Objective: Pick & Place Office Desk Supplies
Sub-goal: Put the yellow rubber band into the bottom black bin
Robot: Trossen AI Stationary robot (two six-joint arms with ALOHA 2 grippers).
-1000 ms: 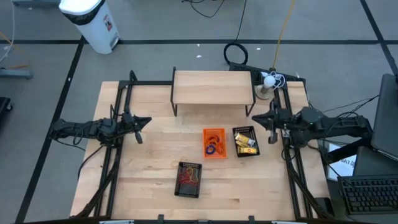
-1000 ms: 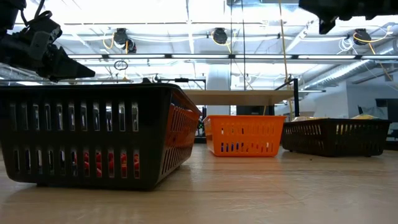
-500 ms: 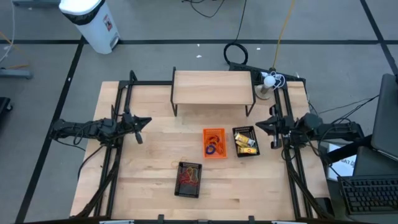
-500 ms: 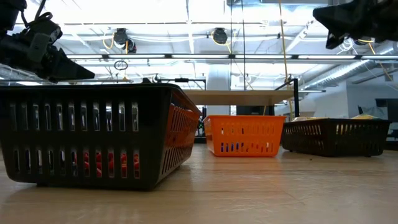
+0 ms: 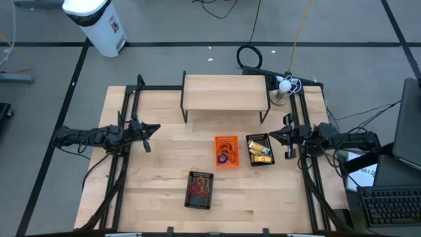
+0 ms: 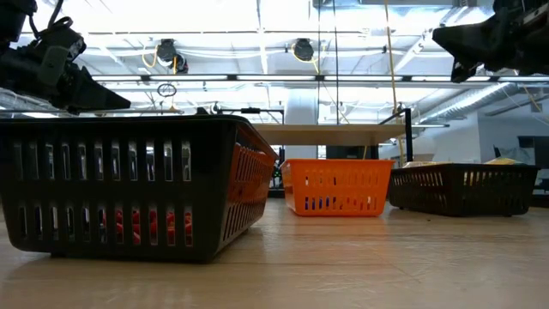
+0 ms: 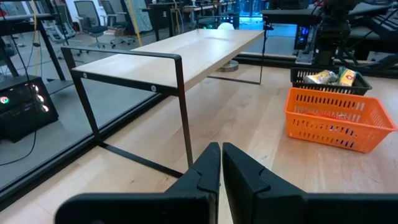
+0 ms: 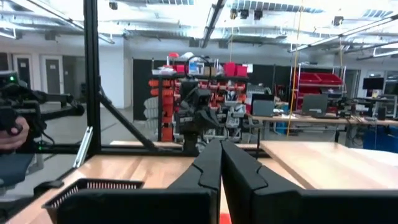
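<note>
A pale wooden worktop [image 5: 164,171] fills the middle of the high view, with a low wooden shelf on dark metal legs [image 5: 225,93] standing at its upper centre. On the grey floor in the upper left of the frame stands a white bin [image 5: 96,24]. A coiled black cable [image 5: 249,56] lies above the shelf, and a keyboard [image 5: 390,207] shows at the lower right.

Just me looking around the lab from my remote seat

I'm seeing grey floor [image 5: 164,26] crossed by dark tape lines, a white bin [image 5: 97,23] sitting top left, ceiling lights [image 6: 257,17] glaring overhead, and red storage shelves [image 8: 217,87] standing out back behind some desks.
</note>
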